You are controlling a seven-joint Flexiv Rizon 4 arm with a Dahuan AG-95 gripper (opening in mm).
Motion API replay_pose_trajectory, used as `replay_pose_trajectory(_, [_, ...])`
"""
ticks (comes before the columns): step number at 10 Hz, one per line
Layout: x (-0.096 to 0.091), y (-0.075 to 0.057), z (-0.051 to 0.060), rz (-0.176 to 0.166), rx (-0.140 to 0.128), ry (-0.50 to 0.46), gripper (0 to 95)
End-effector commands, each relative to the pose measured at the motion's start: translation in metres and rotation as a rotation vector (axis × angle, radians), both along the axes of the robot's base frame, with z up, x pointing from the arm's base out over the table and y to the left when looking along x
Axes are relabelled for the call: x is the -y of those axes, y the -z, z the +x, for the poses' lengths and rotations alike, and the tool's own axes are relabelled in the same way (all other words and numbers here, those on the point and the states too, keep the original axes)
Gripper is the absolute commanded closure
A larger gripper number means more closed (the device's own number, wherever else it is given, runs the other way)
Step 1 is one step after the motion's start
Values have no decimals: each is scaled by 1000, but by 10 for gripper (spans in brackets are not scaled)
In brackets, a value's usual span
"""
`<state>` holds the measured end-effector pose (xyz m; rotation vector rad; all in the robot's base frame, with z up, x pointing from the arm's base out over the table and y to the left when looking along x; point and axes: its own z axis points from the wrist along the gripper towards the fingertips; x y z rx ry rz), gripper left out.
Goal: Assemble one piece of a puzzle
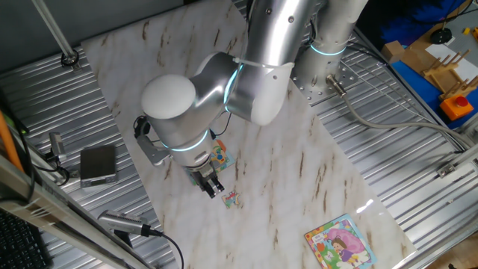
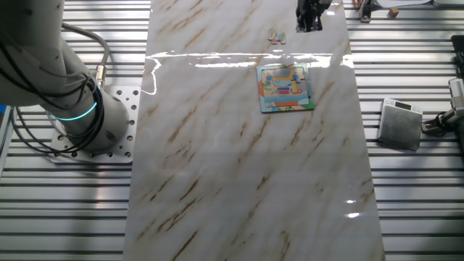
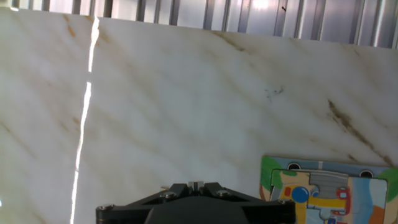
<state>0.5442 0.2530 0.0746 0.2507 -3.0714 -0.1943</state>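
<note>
Puzzle-piece placement has not begun, as far as we can judge. Our gripper [image 1: 211, 186] hangs low over the marble board [image 1: 299, 172], and nothing shows between its dark fingers in the fixed view from the arm's side; the jaws stand together. The piece [image 1: 231, 199] lies loose on the board just beside the fingertips, apart from them. The puzzle [image 1: 219, 156] lies flat near the piece, partly hidden under the wrist in that view but plain in the other one, with one corner showing in the hand view. So picking up, carrying and seating are all left, in our judgement.

The piece is tiny and irregular, mottled pink, green and white. The puzzle is a small square with a green and teal border around a blue, yellow and red cartoon. Where its gap lies we cannot make out.
</note>
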Motion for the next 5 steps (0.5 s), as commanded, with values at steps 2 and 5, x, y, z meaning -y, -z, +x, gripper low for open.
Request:
replay_pose_trajectory(2, [-7,-2,-5,-48,39,43,950])
replay_pose_trajectory(5, [-13,4,-22,-64,38,81,950])
